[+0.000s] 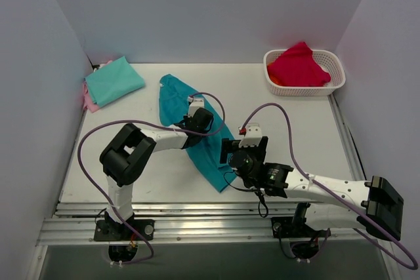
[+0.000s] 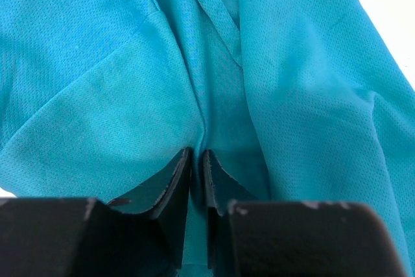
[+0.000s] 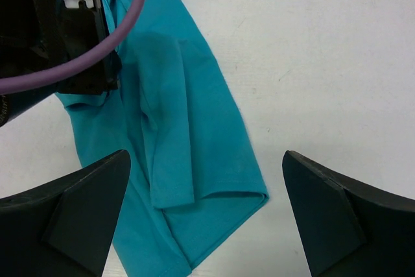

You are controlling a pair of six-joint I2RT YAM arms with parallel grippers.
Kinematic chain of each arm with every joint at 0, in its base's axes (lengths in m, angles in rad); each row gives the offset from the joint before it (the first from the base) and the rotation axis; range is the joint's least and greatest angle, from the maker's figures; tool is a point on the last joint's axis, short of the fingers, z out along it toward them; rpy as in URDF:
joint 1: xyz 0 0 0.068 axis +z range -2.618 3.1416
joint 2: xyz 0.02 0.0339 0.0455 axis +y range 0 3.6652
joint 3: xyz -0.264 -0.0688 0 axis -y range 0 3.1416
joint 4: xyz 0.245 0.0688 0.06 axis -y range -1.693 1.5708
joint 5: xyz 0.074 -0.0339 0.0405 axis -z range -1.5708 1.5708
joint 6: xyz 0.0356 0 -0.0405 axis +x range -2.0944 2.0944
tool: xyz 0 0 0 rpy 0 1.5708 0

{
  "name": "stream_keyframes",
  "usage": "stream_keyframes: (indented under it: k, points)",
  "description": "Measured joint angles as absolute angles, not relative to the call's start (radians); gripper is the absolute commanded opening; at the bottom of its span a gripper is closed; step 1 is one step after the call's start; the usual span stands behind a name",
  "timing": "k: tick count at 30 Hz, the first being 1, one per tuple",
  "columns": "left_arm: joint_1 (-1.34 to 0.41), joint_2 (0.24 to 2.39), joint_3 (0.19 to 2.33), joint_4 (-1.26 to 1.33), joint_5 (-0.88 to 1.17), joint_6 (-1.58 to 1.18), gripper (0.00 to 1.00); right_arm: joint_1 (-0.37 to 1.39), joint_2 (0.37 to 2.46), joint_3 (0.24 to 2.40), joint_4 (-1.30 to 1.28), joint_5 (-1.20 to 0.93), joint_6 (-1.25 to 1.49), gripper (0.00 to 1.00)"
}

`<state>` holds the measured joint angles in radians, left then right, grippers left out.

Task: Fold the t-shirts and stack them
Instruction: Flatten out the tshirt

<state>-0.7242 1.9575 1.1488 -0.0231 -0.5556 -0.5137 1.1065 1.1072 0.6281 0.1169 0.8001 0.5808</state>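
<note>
The deep teal soft cloth t-shirt (image 1: 172,96) lies as a crumpled strip mid-desk, slanting toward the near edge. The left gripper (image 2: 198,155) has its jaws pinched on a fold of it. The right gripper (image 3: 204,160) hovers over its near end, jaws wide apart. A folded mint-green cloth t-shirt (image 1: 113,80) sits in the far left corner

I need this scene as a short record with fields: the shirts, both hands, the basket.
teal shirt: mid-table, in a long crooked strip
left hand: shut on the teal shirt
right hand: open, above its near end
mint shirt: folded, far left, on the pink shirt
basket: far right, holds red cloth
</note>
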Motion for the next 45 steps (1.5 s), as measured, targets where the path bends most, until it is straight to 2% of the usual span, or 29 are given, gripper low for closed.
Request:
stream_keyframes:
  k: [45]
  points:
    - [-0.695, 1.885, 1.108, -0.014, -0.475, -0.509, 0.25, 1.099, 1.175, 0.628, 0.117, 0.796, 0.588, 1.00]
